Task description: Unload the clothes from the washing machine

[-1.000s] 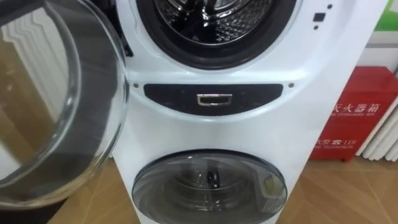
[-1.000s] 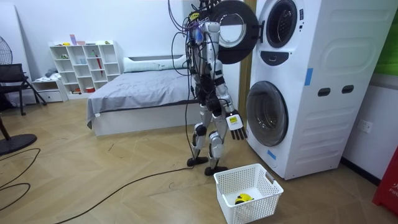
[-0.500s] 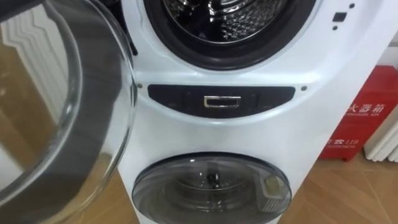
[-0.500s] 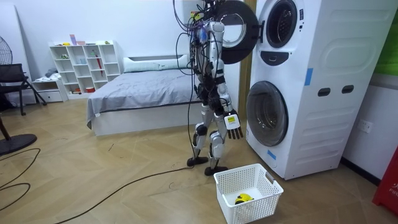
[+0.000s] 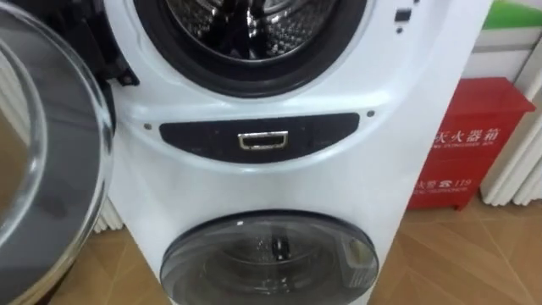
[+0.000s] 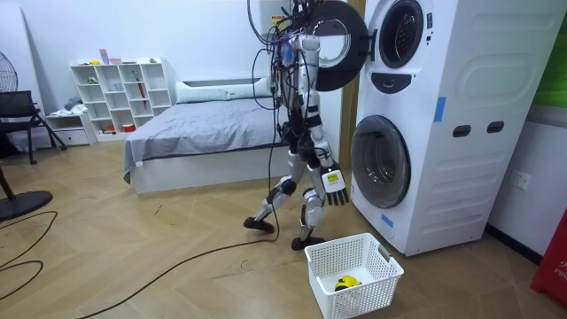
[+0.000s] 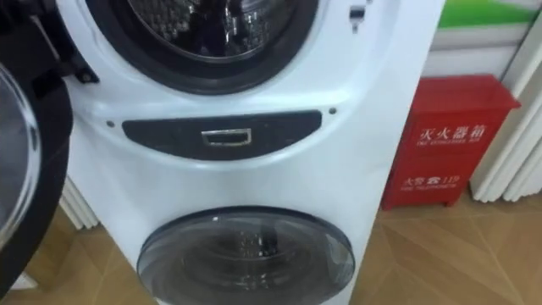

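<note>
A: Where's the laundry vs. the hand?

B: Can't tell for sure. Standing right in front of the stacked washing machine (image 5: pixel 254 182), w/ top drum (image 5: pixel 246 21) wide open. Inside, just shiny metal & dark reflections, so can't pick out clothes. Spotted the right hand (image 6: pixel 334 183) in room view. Hanging low beside the bottom door (image 5: pixel 267 258), well below the top drum, fingers slack, holding nothing.

A: Changed vs. a sec ago?

B: Head cam swung. Now seeing the machine further toward the view's left and more of the red box (image 5: pixel 461 144); camera's own shift, not the things'. In room view, now w/ one leg stretched back toward the room view's left, vs. both feet close together earlier. Hand at about the same height.

A: Other stuff? Anything in the way?

B: Far behind, a bed (image 6: pixel 195 133) & a shelf unit (image 6: pixel 120 93). Nearer, w/ top door (image 5: pixel 42 169) swung out to robot's left, beside the opening, not across it. Bottom door shut. Red box on the floor, right of the machine. On the floor near the feet, a white basket (image 6: pixel 363 297) w/ a yellow item (image 6: pixel 345 283) inside, below the hand & apart from it.
</note>
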`<state>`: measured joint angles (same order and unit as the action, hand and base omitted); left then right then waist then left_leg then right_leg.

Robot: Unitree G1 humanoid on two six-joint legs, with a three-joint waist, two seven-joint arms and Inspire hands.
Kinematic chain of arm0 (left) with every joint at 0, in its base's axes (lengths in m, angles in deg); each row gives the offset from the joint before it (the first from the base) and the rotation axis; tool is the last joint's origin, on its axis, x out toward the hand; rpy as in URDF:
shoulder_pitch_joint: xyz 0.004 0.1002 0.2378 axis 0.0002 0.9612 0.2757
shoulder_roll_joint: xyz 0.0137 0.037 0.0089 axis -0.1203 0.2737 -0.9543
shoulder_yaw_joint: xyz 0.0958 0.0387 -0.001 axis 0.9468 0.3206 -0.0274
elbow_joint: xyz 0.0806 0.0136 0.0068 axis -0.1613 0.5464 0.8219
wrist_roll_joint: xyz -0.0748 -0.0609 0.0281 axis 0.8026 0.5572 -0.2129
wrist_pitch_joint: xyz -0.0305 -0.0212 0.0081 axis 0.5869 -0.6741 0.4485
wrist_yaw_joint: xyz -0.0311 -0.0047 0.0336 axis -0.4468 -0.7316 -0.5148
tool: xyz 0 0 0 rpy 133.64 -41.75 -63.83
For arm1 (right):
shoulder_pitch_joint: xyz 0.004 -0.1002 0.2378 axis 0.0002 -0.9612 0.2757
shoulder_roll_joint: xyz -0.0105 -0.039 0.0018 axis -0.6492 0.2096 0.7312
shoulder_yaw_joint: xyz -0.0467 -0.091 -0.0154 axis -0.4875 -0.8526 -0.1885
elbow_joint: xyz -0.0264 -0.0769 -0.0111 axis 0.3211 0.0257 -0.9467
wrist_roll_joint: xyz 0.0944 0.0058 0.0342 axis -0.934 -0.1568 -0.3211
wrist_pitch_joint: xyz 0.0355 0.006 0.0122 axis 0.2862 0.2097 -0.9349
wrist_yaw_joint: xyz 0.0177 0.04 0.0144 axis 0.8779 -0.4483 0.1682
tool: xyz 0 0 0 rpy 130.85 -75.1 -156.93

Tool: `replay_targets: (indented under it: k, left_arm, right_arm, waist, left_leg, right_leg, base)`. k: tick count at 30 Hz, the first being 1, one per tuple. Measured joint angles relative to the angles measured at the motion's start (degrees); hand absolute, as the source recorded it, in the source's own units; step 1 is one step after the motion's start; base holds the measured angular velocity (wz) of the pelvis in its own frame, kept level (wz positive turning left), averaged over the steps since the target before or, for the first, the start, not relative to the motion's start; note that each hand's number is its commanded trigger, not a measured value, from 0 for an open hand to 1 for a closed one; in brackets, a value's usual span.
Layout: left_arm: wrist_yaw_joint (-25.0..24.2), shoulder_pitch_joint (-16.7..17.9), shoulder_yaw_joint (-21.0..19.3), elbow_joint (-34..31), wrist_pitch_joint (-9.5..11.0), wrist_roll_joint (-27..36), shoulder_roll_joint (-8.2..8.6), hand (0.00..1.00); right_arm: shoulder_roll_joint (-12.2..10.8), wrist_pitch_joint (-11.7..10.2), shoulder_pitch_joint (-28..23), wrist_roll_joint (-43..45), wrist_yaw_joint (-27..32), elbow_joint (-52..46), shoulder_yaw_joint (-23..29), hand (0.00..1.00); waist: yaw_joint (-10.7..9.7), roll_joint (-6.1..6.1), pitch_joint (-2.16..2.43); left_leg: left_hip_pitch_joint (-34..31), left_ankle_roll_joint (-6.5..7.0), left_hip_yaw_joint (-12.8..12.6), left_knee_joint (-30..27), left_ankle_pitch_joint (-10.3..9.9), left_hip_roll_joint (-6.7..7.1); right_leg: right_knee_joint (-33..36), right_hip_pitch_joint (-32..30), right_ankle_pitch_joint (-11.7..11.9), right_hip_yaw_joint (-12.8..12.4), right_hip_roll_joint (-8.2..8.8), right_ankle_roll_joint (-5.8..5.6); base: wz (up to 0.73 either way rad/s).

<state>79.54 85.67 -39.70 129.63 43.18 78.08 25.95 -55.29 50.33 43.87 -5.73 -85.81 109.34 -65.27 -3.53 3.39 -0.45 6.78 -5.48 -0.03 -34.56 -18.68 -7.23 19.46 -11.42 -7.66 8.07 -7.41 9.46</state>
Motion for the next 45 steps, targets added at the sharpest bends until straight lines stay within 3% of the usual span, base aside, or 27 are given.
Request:
replay_targets:
  k: [2,3,5,7,9,10,11,12,13,14,15,16,17,18,19,20,22,24,27,32,37,40,43,45]
  left_arm:
    - [0.0,-2.2,2.4,0.2,0.4,-0.1,-0.06,0.00]
    - [0.1,-3.0,3.7,0.2,0.8,-0.5,0.07,0.00]
    - [0.1,-3.3,4.6,0.7,1.0,-0.4,0.10,0.00]
    - [0.1,-2.9,5.0,2.8,1.2,-0.3,0.13,0.00]
    - [0.0,-1.8,4.9,5.5,1.3,0.2,-0.03,0.00]
    - [0.1,-1.1,4.7,6.0,1.4,0.3,-0.18,0.00]
    - [0.1,-0.3,4.8,7.6,1.7,1.0,-0.45,0.00]
    - [0.1,0.5,4.5,8.8,1.7,1.1,-0.52,0.00]
    - [0.1,1.2,4.3,8.8,1.7,1.1,-0.57,0.00]
    - [0.2,2.5,4.2,8.8,1.9,1.1,-0.94,0.00]
    - [0.3,3.3,4.2,8.7,1.9,1.3,-1.45,0.00]
    - [0.5,4.1,3.6,8.5,1.9,1.3,-1.69,0.00]
    - [0.5,4.5,3.0,8.3,1.9,1.3,-1.77,0.00]
    - [0.6,5.1,1.1,8.1,1.9,1.2,-1.90,0.00]
    - [0.7,5.1,-0.1,8.1,1.8,1.2,-1.99,0.00]
    - [0.8,5.1,-2.1,8.1,1.8,1.3,-2.09,0.00]
    - [0.9,5.0,-3.9,8.1,2.1,1.4,-2.26,0.00]
    - [1.0,4.9,-3.9,8.1,2.2,1.5,-2.34,0.00]
    - [1.0,4.4,-3.5,7.8,2.9,2.6,-1.93,0.00]
    - [1.1,4.6,-2.5,7.7,3.0,2.7,-1.83,0.00]
    - [1.9,4.8,-2.6,7.7,3.0,8.9,-1.76,0.00]
    - [1.9,4.8,-3.4,7.7,3.1,16.4,-1.78,0.00]
    - [1.9,4.5,-6.5,7.6,3.2,20.0,-2.05,0.00]
    - [2.9,3.9,-11.0,6.2,3.2,25.4,-2.47,0.00]
  right_arm:
    - [0.0,-0.3,0.6,0.3,0.3,-0.1,0.6,0.00]
    - [-0.1,-0.6,1.0,0.4,0.4,-0.1,0.7,0.00]
    - [-0.5,-0.6,1.8,0.3,0.4,-0.1,0.7,0.00]
    - [-0.9,-0.5,1.7,0.1,0.5,-0.1,0.5,0.00]
    - [-0.9,-0.5,1.7,0.0,0.7,-0.2,0.7,0.00]
    - [-0.9,-0.5,1.8,0.1,0.7,-0.2,0.7,0.00]
    - [-0.9,-0.5,2.2,-0.1,0.8,-0.4,0.8,0.00]
    - [-1.2,-0.1,0.9,-0.3,1.0,-0.4,1.5,0.00]
    - [-1.1,0.3,0.3,-0.3,1.0,-0.4,2.6,0.00]
    - [-0.8,0.8,-0.2,-0.2,1.1,-0.3,3.5,0.00]
    - [-0.3,0.9,-0.2,0.4,1.4,-0.2,3.3,0.00]
    - [0.1,0.7,-0.1,1.1,1.5,0.3,2.9,0.00]
    - [0.1,0.7,0.0,1.2,1.5,0.4,3.0,0.00]
    - [0.0,0.6,0.1,1.6,1.5,0.4,2.4,0.00]
    - [-0.2,0.6,0.5,1.9,1.4,0.5,1.9,0.00]
    - [-0.3,0.5,1.7,2.6,1.0,0.5,0.4,0.00]
    - [-0.6,0.5,2.6,4.1,0.0,0.3,-1.1,0.00]
    - [-0.6,0.1,2.9,5.2,-0.6,0.0,-2.2,0.00]
    - [-0.7,-0.8,3.2,5.4,-0.3,0.0,-3.7,0.00]
    - [-0.9,-1.0,3.6,6.9,-0.2,-0.1,-3.8,0.00]
    - [-1.1,-1.2,3.5,6.2,-0.2,-0.4,-3.6,0.00]
    - [-1.1,-2.4,3.1,6.3,0.9,-0.4,-1.7,0.00]
    - [-1.0,-3.0,2.8,6.8,1.5,-0.4,-0.8,0.00]
    - [-0.8,-3.1,2.6,8.3,1.7,-0.4,2.6,0.00]
  waist:
    - [-0.9,0.50,-0.32]
    - [-0.8,0.82,-0.10]
    - [-0.8,0.13,-0.48]
    - [-0.7,-0.50,-0.26]
    - [-0.7,-1.16,0.16]
    - [-0.7,-1.53,0.34]
    - [-0.9,-1.16,0.10]
    - [-0.9,-0.86,0.02]
    - [-0.8,-0.82,0.11]
    - [-0.2,-0.95,0.22]
    - [0.6,-1.22,0.13]
    - [1.1,-1.98,-0.08]
    - [1.7,-2.20,-0.07]
    - [3.5,-3.07,0.22]
    - [4.4,-3.50,0.31]
    - [5.2,-3.73,0.29]
    - [5.6,-3.62,0.32]
    - [5.7,-4.12,0.29]
    - [5.6,-5.01,0.47]
    - [5.6,-6.05,0.41]
    - [5.6,-5.43,0.26]
    - [5.6,-4.26,-0.02]
    - [5.6,-3.42,-0.19]
    - [5.3,-2.41,-0.25]
  left_leg:
    - [2.1,-0.07,0.4,5.8,-0.4,0.04]
    - [3.4,0.14,0.4,10.4,-0.5,0.58]
    - [4.0,1.67,0.3,16.1,-1.5,1.35]
    - [4.6,2.47,0.3,20.7,-1.8,2.14]
    - [4.1,4.99,-1.6,24.8,-1.1,4.40]
    - [3.3,5.85,-2.2,24.9,-0.8,5.04]
    - [1.7,7.14,-5.0,24.7,-0.9,5.00]
    - [1.2,6.85,-8.0,23.9,-0.2,4.54]
    - [1.2,6.84,-8.2,24.0,0.4,4.53]
    - [1.3,6.82,-9.5,24.7,1.6,4.58]
    - [1.4,6.80,-11.6,25.1,2.2,4.55]
    - [1.4,6.45,-13.4,25.1,2.8,4.64]
    - [1.4,6.17,-14.4,25.0,3.0,4.71]
    - [1.2,5.43,-15.9,24.8,3.5,5.17]
    - [1.0,5.22,-16.5,24.5,3.5,5.30]
    - [0.1,4.72,-16.9,23.4,3.8,5.30]
    - [-0.3,4.38,-13.7,23.5,4.8,4.60]
    - [-0.2,3.96,-12.1,23.5,5.1,3.91]
    - [-0.6,3.68,-10.8,23.2,5.3,3.38]
    - [-1.2,3.62,-10.7,23.2,5.3,2.83]
    - [-1.1,3.63,-10.1,23.4,5.3,2.95]
    - [-0.3,3.63,-8.7,24.0,5.3,3.09]
    - [0.3,3.63,-8.6,24.3,5.3,3.07]
    - [1.1,3.62,-8.6,24.9,5.3,3.09]
  right_leg:
    - [0.4,-2.3,1.0,1.5,0.14,-0.21]
    - [0.1,-3.8,2.2,1.5,0.20,-0.41]
    - [-0.2,-5.8,4.3,1.6,0.58,-0.72]
    - [-2.1,-6.3,7.6,1.5,0.85,-1.29]
    - [-8.0,-6.1,14.2,0.0,1.70,-2.72]
    - [-9.9,-6.0,16.2,-0.4,2.00,-3.14]
    - [-10.7,-5.8,17.7,-0.7,2.99,-5.56]
    - [-2.8,-5.7,11.2,0.9,4.85,-5.58]
    - [1.9,-5.4,7.7,1.4,5.74,-6.03]
    - [9.2,-4.0,1.9,2.1,7.51,-7.31]
    - [13.7,-1.3,-2.7,2.2,9.62,-7.81]
    - [14.7,2.9,-6.3,1.9,11.63,-8.89]
    - [14.0,5.0,-7.6,1.2,12.27,-9.56]
    - [10.8,7.8,-9.3,-0.3,12.98,-10.72]
    - [8.3,8.4,-9.6,-1.0,12.65,-11.07]
    - [3.9,9.0,-9.6,-1.4,11.67,-10.18]
    - [-0.1,9.8,-7.0,-2.6,9.64,-8.52]
    - [-2.5,10.9,-5.6,-2.6,8.50,-7.97]
    - [-4.2,11.4,-4.5,-2.5,7.27,-7.65]
    - [-7.2,12.1,-2.7,-1.7,6.82,-7.48]
    - [-8.8,13.1,-2.0,-1.7,6.82,-7.79]
    - [-8.9,13.8,-1.9,-1.6,6.75,-7.83]
    - [-9.3,14.5,-1.9,-1.8,6.91,-7.84]
    - [-9.8,15.4,-1.9,-1.8,6.91,-7.85]
  base:
    - [0.34]
    - [0.13]
    - [0.00]
    - [0.00]
    - [-0.09]
    - [0.00]
    - [0.29]
    - [0.47]
    - [0.54]
    - [0.41]
    - [0.34]
    - [0.16]
    - [-0.13]
    - [-0.38]
    - [-0.62]
    - [-0.57]
    - [-0.41]
    - [-0.12]
    - [0.00]
    - [-0.01]
    - [0.00]
    - [0.01]
    - [0.00]
    - [0.02]
